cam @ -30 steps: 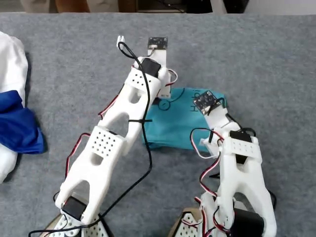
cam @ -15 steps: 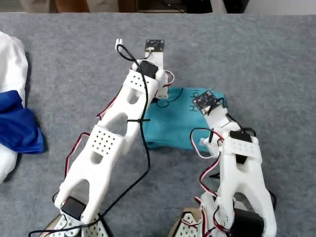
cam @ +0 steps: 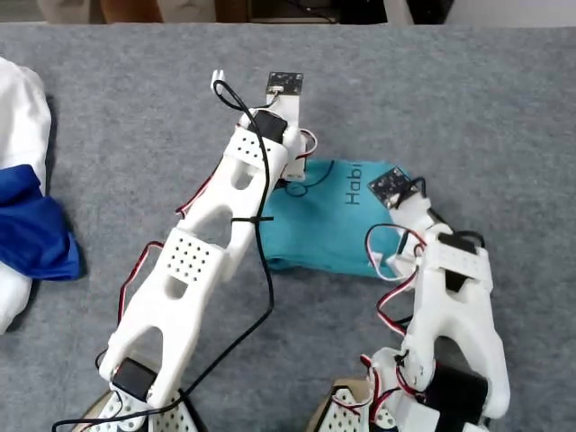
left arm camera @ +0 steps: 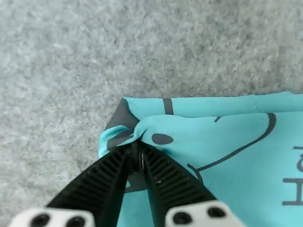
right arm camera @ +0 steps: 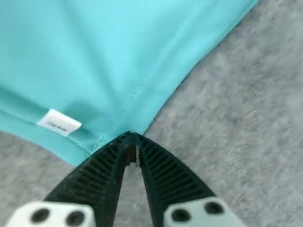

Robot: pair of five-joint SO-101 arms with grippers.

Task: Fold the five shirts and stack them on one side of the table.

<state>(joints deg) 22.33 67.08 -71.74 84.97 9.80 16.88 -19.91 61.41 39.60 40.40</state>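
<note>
Robot lab: grey felt table (cam: 504,108), wired arms (cam: 193,261)

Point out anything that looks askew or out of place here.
The teal shirt is puckered at the corner the left tool pinches. The blue shirt and white shirt lie crumpled, unfolded, at the table edge. Nothing looks damaged.

High view: fixed, overhead, looks down on the worktop (cam: 504,108). Left wrist view: close behind left hand (left arm camera: 138,150), facing down. Right wrist view: same, behind right hand (right arm camera: 131,140). All three share the teal shirt (cam: 315,229).
</note>
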